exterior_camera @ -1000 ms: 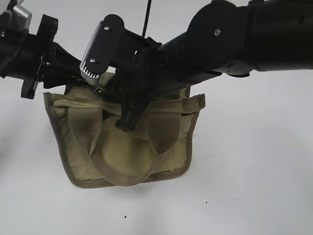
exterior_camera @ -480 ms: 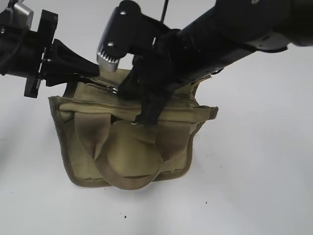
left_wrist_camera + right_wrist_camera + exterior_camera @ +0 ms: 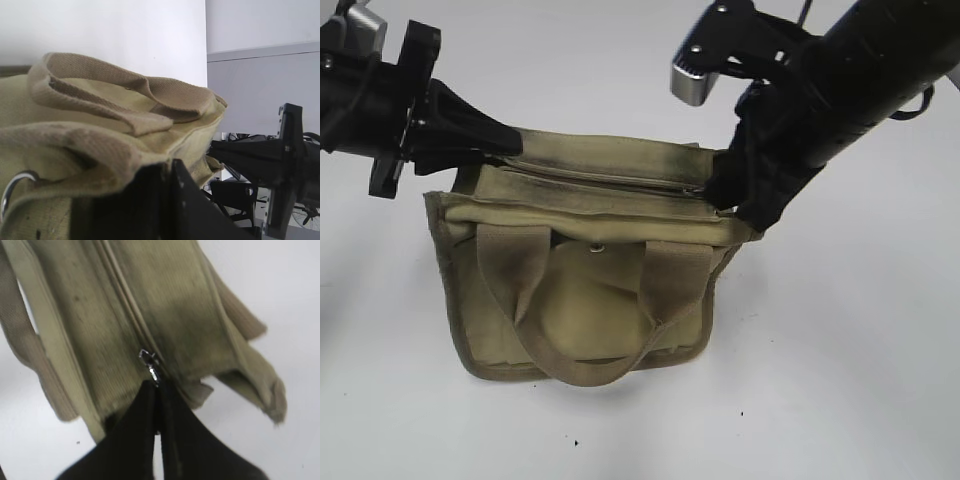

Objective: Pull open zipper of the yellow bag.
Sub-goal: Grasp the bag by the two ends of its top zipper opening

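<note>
Pinching zipper (image 3: 131,307) pull, right claw (image 3: 157,390), yellow bag (image 3: 580,290), no legible writing

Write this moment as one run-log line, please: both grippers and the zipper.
left gripper: shut on olive-tan canvas bag, left end | right gripper: shut on small silver zipper pull tab, right end | phase: pulling

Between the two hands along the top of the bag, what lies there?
The zipper line runs along the yellow bag from the left hand to the right hand; nothing else, per the exterior view.
</note>
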Controlling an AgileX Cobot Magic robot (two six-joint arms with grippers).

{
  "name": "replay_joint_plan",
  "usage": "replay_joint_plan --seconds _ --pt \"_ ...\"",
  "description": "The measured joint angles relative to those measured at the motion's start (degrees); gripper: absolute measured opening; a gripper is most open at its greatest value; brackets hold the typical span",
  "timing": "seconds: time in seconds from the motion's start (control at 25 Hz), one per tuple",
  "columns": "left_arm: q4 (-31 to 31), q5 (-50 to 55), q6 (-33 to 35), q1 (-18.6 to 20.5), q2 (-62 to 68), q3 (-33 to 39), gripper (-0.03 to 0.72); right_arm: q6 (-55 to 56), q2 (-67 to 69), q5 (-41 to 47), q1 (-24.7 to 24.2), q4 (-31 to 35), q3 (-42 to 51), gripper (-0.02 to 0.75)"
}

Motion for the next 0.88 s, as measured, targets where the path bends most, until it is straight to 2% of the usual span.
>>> replay_joint_plan --seconds 0.24,0.36,0.44,0.48,0.56,0.72,0.8,0.88 --pt "0.2 -0.3 0.0 0.0 0.0 0.0 0.004 8.7 -0.2 6.7 -5.0 -4.2 0.0 0.002" --pt "0.3 -0.4 0.0 0.0 0.0 0.0 0.004 12.1 -0.2 8.0 -5.3 -3.6 0.0 0.002" --pt "0.5 -0.4 0.0 0.0 0.0 0.0 0.007 15.6 -0.2 8.7 -5.4 -2.0 0.0 0.031" --pt "0.6 -0.3 0.0 0.0 0.0 0.0 0.016 17.2 -0.2 9.3 -5.4 -1.1 0.0 0.064" --pt "0.8 0.6 0.0 0.1 0.0 0.0 0.061 22.9 -0.6 10.4 -5.5 -0.4 0.0 0.190" --pt "3.1 3.0 0.0 0.1 -0.7 0.0 0.266 34.8 -3.7 14.1 -5.6 -2.6 0.2 0.459" --pt "6.3 3.3 0.0 0.1 -2.7 0.0 0.356 39.6 -6.4 16.2 -5.6 -4.9 1.2 0.517" --pt "10.6 3.3 0.0 0.1 -6.3 0.0 0.391 43.6 -9.7 17.4 -5.6 -7.4 3.8 0.541"
